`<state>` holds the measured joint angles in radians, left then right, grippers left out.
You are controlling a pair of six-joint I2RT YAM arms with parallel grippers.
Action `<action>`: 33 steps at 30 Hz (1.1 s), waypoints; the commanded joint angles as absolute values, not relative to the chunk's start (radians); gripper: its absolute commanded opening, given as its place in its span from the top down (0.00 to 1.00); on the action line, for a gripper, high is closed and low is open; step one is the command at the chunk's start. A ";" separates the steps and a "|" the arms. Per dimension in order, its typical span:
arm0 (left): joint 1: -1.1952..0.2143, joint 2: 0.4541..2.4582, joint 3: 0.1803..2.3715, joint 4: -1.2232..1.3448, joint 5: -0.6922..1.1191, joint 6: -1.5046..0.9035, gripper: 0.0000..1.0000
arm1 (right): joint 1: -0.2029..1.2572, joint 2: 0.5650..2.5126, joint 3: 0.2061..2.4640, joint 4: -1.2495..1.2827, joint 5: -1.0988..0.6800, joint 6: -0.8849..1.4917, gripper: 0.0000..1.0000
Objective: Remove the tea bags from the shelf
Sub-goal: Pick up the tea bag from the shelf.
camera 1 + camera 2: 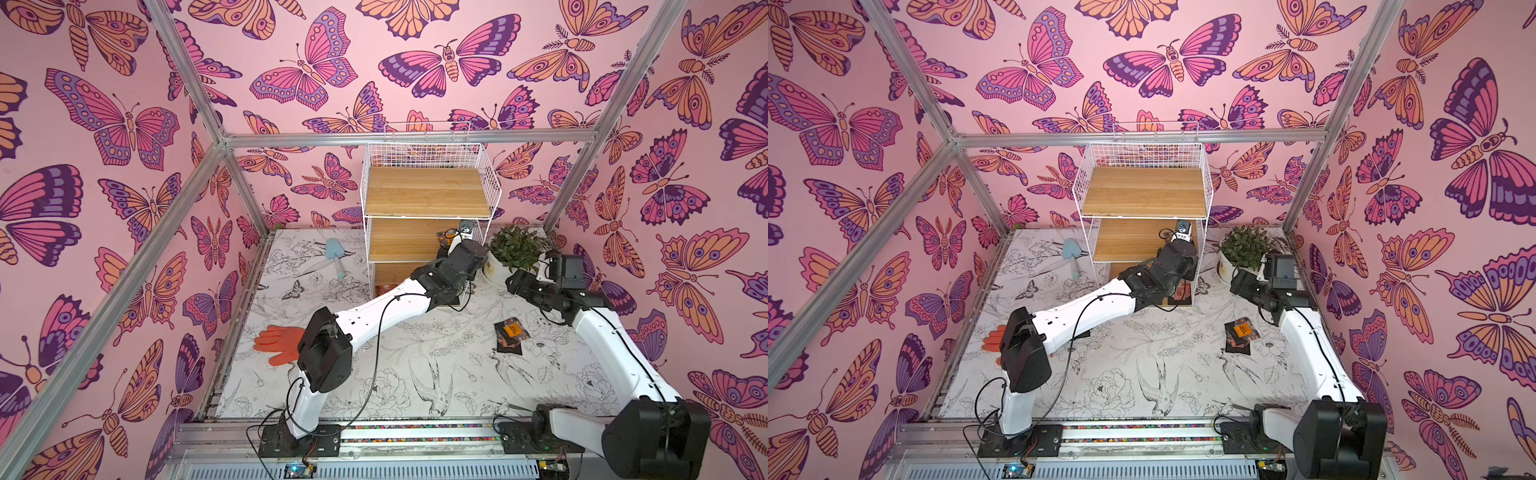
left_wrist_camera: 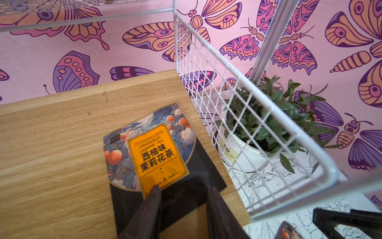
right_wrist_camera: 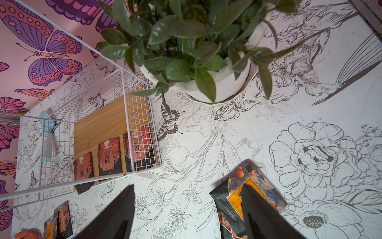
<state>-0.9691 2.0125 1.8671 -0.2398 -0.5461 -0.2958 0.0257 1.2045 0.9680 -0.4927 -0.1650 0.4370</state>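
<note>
The shelf (image 1: 424, 191) stands at the back of the table. On its middle board (image 2: 51, 155) lies an orange-labelled tea bag (image 2: 153, 149). My left gripper (image 2: 182, 188) reaches into that tier, its narrowed jaws still apart, both tips resting on the sachet's black lower part. Three red tea bags (image 3: 108, 157) lie on the bottom board. My right gripper (image 3: 188, 186) hovers open over the table beside a small pile of tea bags (image 3: 248, 192), which shows in both top views (image 1: 510, 332) (image 1: 1241, 332). More tea bags (image 3: 60, 217) lie on the table near the shelf's front.
The shelf's white wire side panel (image 2: 227, 103) runs close beside my left gripper. A potted plant (image 1: 515, 249) stands right of the shelf, just ahead of my right gripper. A turquoise trowel (image 1: 334, 253) lies left of the shelf and an orange glove (image 1: 276, 343) at front left.
</note>
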 commanded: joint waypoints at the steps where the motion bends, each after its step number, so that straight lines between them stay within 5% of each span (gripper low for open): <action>1: -0.935 2.021 1.839 -0.321 -0.529 -0.324 0.67 | 0.015 1.212 1.005 -0.495 -0.160 0.423 0.17; 15: -0.918 1.994 1.814 -0.321 -0.517 -0.340 0.99 | 0.011 1.209 1.005 -0.494 -0.160 0.425 0.17; 33: -0.913 1.903 1.763 -0.307 -0.517 -0.337 1.00 | 0.008 1.207 1.009 -0.493 -0.163 0.428 0.17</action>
<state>-0.9455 1.9331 1.7870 -0.2638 -0.5125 -0.3054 0.0143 1.2053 0.9714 -0.4927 -0.1654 0.4370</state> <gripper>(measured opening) 0.051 0.832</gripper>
